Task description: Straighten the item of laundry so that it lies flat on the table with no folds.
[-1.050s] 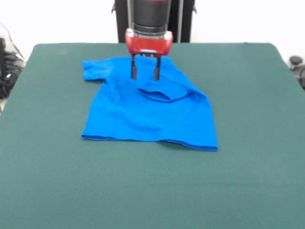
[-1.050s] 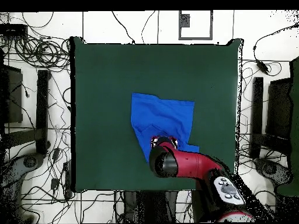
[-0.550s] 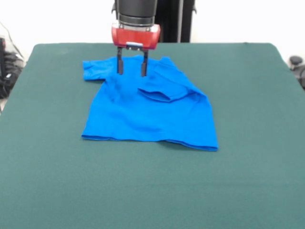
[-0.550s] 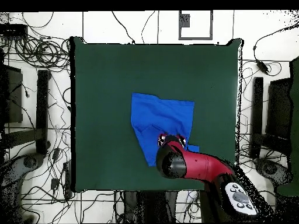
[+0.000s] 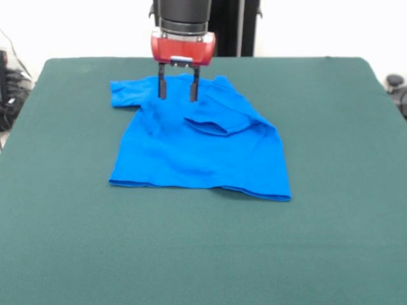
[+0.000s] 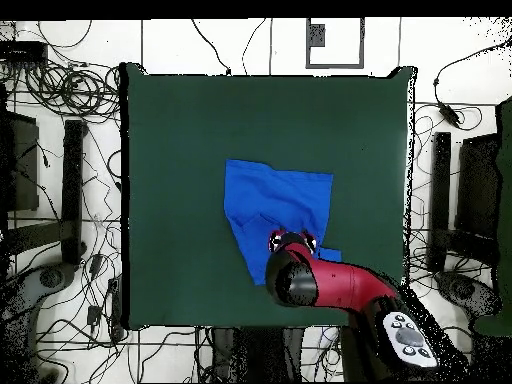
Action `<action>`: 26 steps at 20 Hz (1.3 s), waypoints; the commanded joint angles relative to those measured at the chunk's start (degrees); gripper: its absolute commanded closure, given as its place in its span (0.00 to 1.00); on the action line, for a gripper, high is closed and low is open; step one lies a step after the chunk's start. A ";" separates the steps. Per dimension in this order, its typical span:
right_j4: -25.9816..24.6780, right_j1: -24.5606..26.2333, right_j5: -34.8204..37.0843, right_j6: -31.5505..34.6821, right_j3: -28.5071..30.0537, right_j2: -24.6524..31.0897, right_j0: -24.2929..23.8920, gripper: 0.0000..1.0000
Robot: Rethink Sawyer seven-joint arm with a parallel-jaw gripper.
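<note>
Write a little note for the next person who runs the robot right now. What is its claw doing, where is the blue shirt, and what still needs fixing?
Gripper: open, holding nothing, fingers pointing down over the collar end of the blue T-shirt. I cannot tell whether the tips touch the cloth.
T-shirt: on the green table, toward the robot's side, mostly spread out.
Done: body and bottom hem lie fairly flat; one sleeve is spread out to the side.
Left: the other sleeve is folded over onto the chest, and the hem corner looks slightly rumpled. Unfold the sleeve outward, then smooth.
</note>
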 commanded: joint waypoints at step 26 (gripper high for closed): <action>-1.77 9.93 -0.56 4.69 -4.87 4.84 2.97 0.00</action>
